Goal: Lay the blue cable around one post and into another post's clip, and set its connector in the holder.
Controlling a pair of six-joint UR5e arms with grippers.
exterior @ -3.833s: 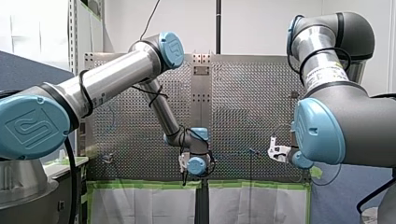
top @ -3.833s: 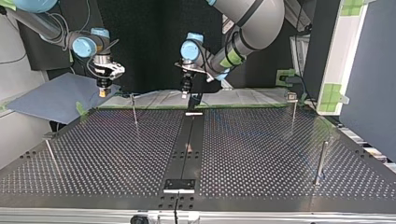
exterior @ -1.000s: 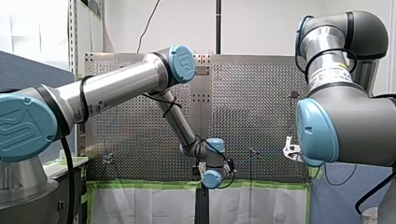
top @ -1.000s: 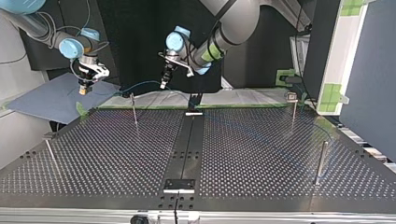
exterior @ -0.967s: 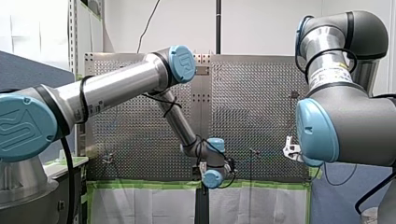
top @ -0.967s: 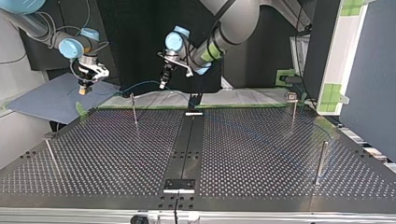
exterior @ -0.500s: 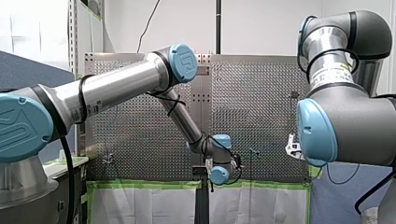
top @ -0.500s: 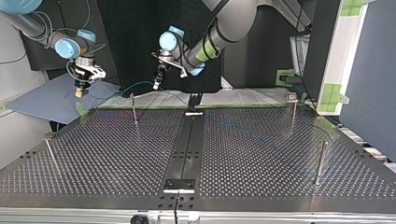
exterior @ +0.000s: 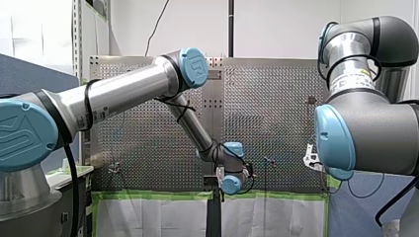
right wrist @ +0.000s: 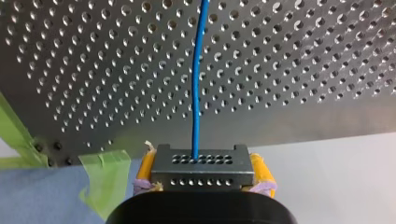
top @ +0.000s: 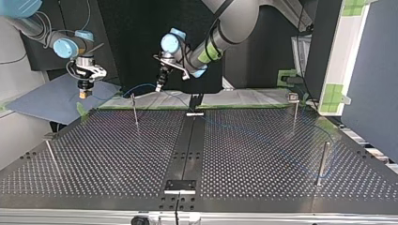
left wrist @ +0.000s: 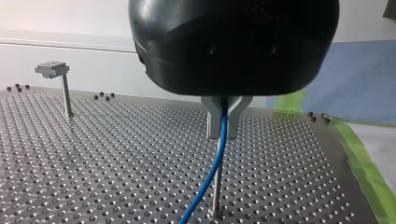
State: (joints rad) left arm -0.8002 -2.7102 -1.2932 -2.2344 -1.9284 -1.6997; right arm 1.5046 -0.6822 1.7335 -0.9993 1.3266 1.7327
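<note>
While my left gripper [left wrist: 223, 119] is pinching the one blue cable [left wrist: 208, 181], my right gripper [right wrist: 202, 169] is clamping its one connector [right wrist: 202, 177]; four posts [top: 134, 109] are standing on the table [top: 263, 154].

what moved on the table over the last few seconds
My left tool, shut on the blue cable, swung from above the holder toward the top view's left, nearing the post. My right tool, gripping the connector, also drew further left in that view. The posts and holder stayed put.
</note>
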